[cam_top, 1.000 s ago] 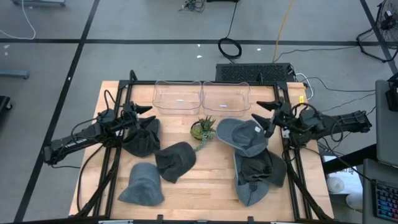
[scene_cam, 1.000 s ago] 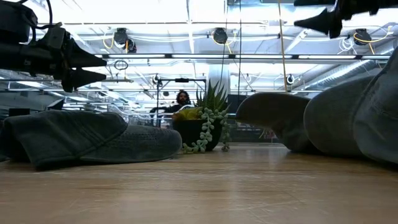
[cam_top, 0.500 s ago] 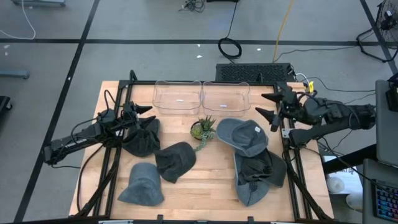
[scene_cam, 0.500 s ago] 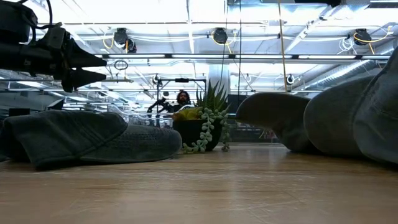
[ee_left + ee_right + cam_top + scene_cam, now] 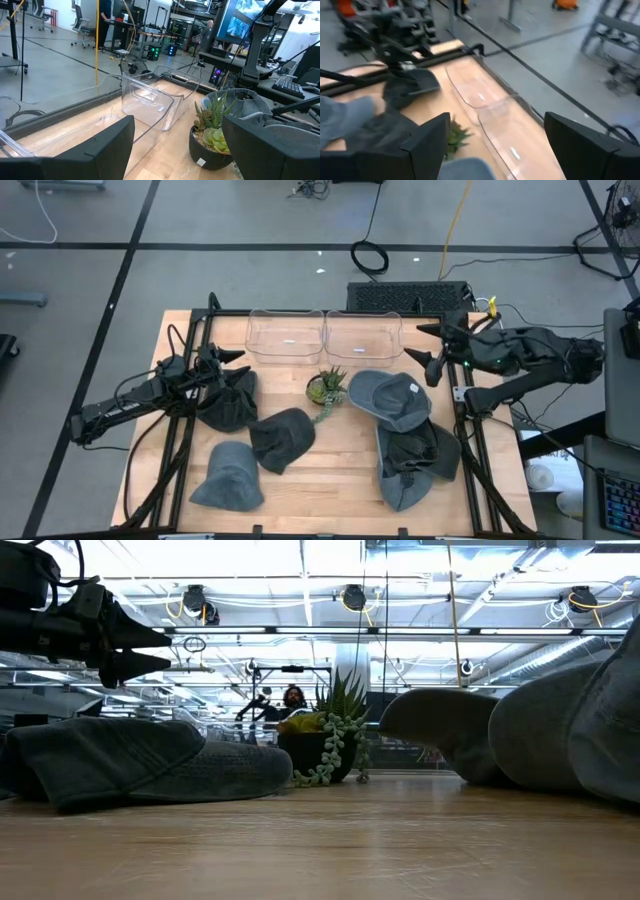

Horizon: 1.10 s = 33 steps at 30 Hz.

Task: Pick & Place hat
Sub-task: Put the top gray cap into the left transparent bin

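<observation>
From above, the wooden bench carries six grey hats: one under the left hand at the left (a dark hat), a second dark hat near the middle, a lighter hat at the near left, a cap right of centre, and a rumpled hat on a lighter one near it on the right. A small potted plant stands between the hats, with two clear bins side by side at the far edge. The left hand hovers over its dark hat, fingers apart and empty. The right hand is at the far right edge of the bench, fingers apart, holding nothing; a second ago it sat nearer and lower, just beside the cap, and it has since drawn back and swung toward the far side.

At bench level, the left hand hangs above a grey hat; the plant stands mid-bench, and a person shows in the room behind it. The right hand, visible at the top right a second ago, is gone from this view.

The left wrist view shows the plant and the clear bins between spread fingers.

The right wrist view looks across the bins toward the far arm. No writing is readable.
</observation>
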{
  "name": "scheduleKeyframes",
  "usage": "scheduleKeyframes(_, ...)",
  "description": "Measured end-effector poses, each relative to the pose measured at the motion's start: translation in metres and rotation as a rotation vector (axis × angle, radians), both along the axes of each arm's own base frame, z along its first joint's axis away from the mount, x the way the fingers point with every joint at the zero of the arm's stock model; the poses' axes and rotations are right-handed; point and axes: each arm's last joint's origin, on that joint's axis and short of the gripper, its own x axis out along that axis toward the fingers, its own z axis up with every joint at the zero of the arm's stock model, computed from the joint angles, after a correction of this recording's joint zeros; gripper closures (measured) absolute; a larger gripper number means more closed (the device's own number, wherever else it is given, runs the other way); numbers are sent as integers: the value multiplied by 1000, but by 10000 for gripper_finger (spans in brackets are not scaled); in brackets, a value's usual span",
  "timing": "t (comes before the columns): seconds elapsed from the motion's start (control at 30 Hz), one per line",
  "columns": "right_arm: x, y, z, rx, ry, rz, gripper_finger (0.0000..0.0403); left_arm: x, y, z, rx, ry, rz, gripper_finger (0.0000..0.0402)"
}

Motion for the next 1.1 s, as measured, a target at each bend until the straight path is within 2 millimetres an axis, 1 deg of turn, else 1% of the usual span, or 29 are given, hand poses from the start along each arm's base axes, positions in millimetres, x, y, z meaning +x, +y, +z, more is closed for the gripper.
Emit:
scheduleKeyframes(0.23,6,1,10,123,73,-104,90,0,0,0,0,0,0,96)
scheduleKeyframes(0.33,12,2,14,172,95,-127,90,0,0,0,0,0,1,96)
scheduleKeyframes(0.5,27,7,15,292,105,-111,90,0,0,0,0,0,0,96)
scheduleKeyframes(0.73,44,14,4,457,178,-81,90,0,0,0,0,-1,0,96)
scheduleKeyframes(0.97,58,17,-8,462,253,-123,90,0,0,0,0,0,0,96)
scheduleKeyframes(1.1,70,19,-16,423,326,-94,90,0,0,0,0,0,1,96)
